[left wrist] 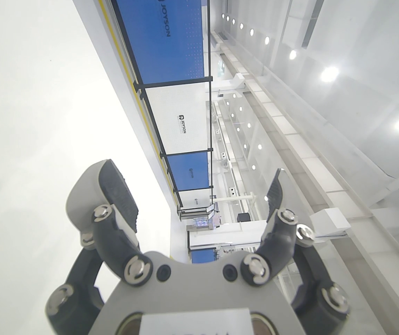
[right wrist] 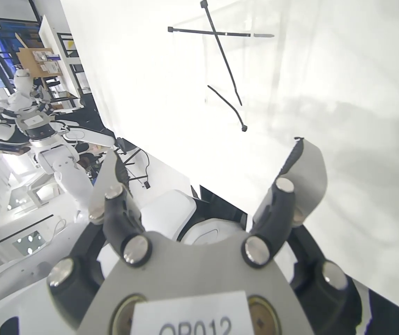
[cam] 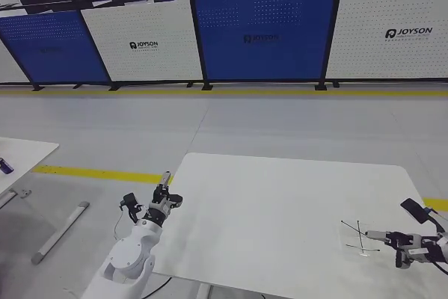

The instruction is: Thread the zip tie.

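Three black zip ties (right wrist: 222, 50) lie loose on the white table (cam: 283, 217) near its right end. Two of them cross each other, and a shorter curved one (right wrist: 229, 106) lies beside them. They rest on what looks like a clear sheet (right wrist: 269, 19). In the top view the zip ties (cam: 360, 238) are thin dark lines. My right gripper (right wrist: 204, 158) is open just short of them, low over the table, with nothing between its fingers; it also shows from above (cam: 387, 241). My left gripper (left wrist: 196, 186) is open and empty at the table's left edge (cam: 164, 185), pointing away over the floor.
A second white table (cam: 14, 161) with a small dark can (cam: 3, 165) stands off to the left. A bar (cam: 59, 232) lies on the floor between the tables. Another white robot (right wrist: 28, 123) stands in the room behind.
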